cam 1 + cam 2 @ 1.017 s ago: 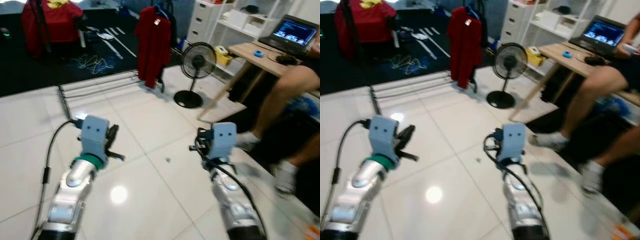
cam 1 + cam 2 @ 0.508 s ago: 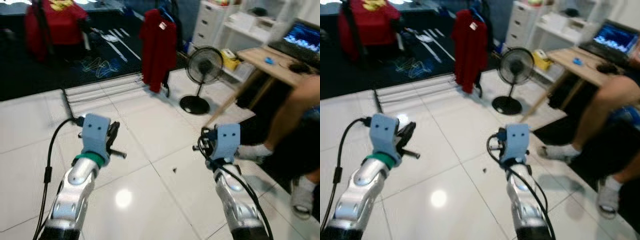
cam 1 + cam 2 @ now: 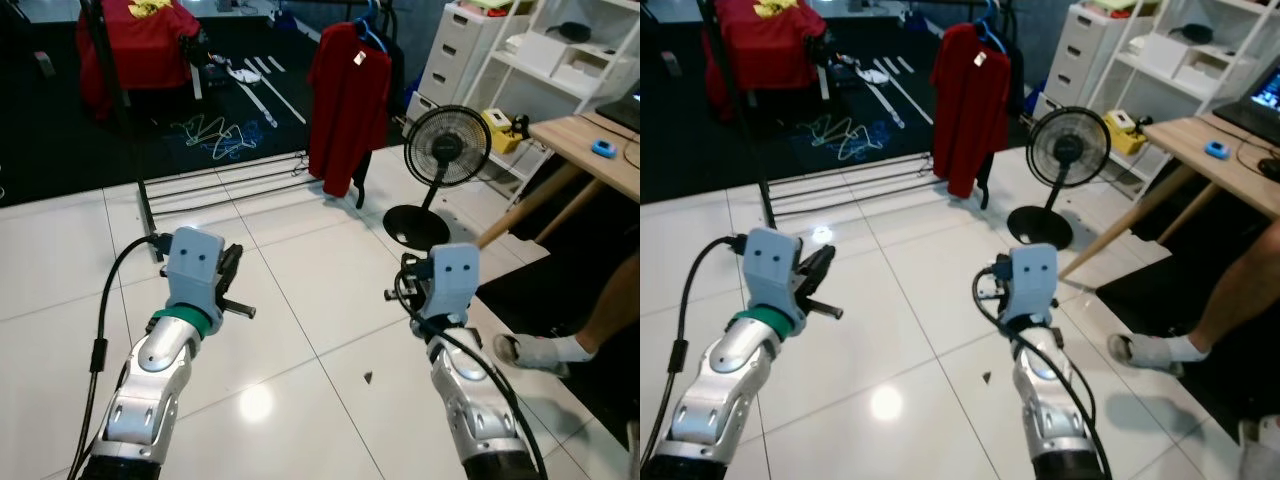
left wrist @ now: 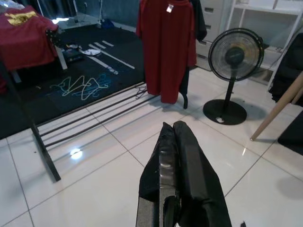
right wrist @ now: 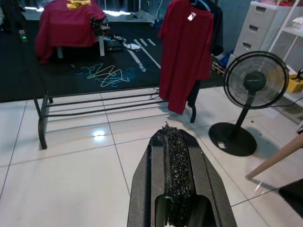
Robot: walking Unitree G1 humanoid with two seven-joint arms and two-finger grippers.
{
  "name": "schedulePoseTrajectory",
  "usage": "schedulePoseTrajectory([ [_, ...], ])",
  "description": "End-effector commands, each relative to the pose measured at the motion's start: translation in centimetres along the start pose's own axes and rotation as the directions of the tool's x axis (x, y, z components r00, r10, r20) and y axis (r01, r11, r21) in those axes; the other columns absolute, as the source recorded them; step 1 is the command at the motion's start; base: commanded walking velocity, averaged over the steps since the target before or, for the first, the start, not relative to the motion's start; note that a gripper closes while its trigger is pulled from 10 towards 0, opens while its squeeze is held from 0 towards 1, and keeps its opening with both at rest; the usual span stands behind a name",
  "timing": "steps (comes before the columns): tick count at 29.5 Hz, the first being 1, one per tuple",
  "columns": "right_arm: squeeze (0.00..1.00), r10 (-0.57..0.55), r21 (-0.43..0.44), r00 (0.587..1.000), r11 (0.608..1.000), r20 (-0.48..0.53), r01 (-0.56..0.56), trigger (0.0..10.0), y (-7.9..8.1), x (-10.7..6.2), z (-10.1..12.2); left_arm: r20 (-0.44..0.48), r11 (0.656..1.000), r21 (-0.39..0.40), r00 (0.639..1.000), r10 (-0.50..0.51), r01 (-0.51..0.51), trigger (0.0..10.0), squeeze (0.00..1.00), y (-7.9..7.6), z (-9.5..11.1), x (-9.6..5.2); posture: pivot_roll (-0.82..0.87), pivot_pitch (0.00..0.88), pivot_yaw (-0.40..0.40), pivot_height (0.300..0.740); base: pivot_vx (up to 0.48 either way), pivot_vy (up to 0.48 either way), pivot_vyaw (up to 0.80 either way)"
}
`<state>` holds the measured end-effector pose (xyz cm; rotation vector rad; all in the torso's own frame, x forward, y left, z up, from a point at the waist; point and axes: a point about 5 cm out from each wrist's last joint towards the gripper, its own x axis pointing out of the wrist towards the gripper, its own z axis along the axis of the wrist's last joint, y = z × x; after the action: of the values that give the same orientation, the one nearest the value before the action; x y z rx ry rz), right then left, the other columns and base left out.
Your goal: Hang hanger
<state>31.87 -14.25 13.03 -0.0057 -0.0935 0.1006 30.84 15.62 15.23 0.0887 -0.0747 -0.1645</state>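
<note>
Here both arms are reaching over the white floor, left tool (image 4: 173,130) and right tool (image 5: 173,135) held apart, while the hangers (image 3: 215,133) are lying well ahead on the dark carpet (image 3: 60,140) behind the rack (image 3: 200,185)

A shirt (image 3: 346,105) hangs at the garment rack's (image 3: 225,180) right end, hangers (image 3: 213,133) on the floor behind, a fan (image 3: 438,160) further right.

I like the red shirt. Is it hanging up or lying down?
Hanging up. The red shirt hangs spread from a blue hanger on the rack, above the floor.
</note>
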Motion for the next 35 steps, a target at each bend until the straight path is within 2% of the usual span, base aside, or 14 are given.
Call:
schedulePoseTrajectory([
  [1, 0.00, 0.006, -0.006, 1.000, 1.000, -0.012, -0.006, 10.0, 0.06, -0.11, -0.27, -0.015, 1.000, 0.002, 1.000, 0.000, 0.000, 10.0, 0.00, -0.07, -0.39, -0.04, -0.01, 0.000, 0.005, 0.740, 0.394, 0.000, 0.00],
  [35, 0.00, 0.000, -0.001, 1.000, 1.000, -0.011, 0.000, 10.0, 0.08, -0.08, -0.31, -0.010, 1.000, 0.000, 1.000, -0.007, 0.007, 10.0, 0.00, -0.12, -0.24, 0.09, -0.01, 0.000, 0.009, 0.740, 0.377, 0.000, 0.00],
])
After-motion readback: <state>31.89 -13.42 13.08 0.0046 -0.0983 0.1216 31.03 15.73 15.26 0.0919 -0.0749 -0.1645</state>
